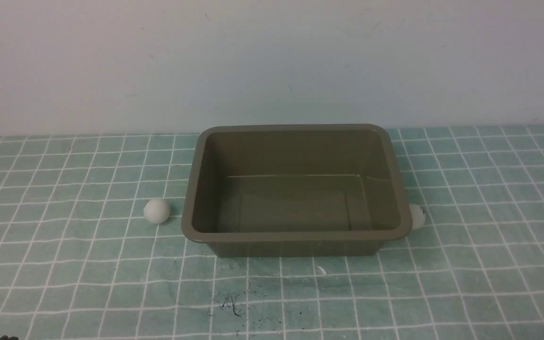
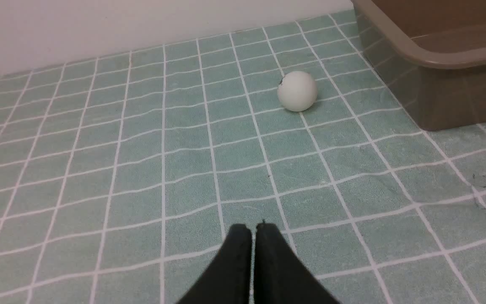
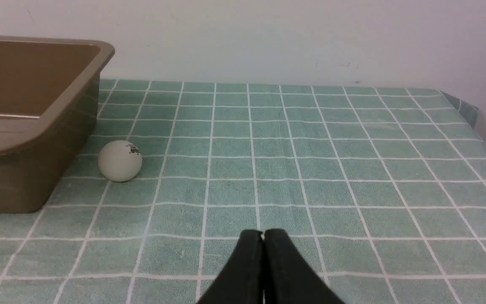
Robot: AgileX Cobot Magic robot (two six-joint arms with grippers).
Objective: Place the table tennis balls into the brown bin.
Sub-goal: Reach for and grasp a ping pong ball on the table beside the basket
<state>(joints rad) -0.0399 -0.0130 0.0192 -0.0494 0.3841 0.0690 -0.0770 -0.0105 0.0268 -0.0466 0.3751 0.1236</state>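
Pickup not begun; left ball point(image 1: 157, 210) and right ball point(image 1: 418, 217) lie outside the brown bin point(image 1: 295, 236), flanking it; my left gripper point(image 2: 253, 230) and right gripper point(image 3: 263, 234) are pinched together, empty; next I'd part them and reach.

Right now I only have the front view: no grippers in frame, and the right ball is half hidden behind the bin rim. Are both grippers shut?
Observer: In its wrist view the left gripper is shut, fingertips together, nothing held.
Operator: Right one?
Observer: The right gripper is shut and empty too.
Operator: And that half-hidden ball?
Observer: The right ball shows whole in the right wrist view. It is on the cloth beside the brown bin wall, with a dark logo near its top.
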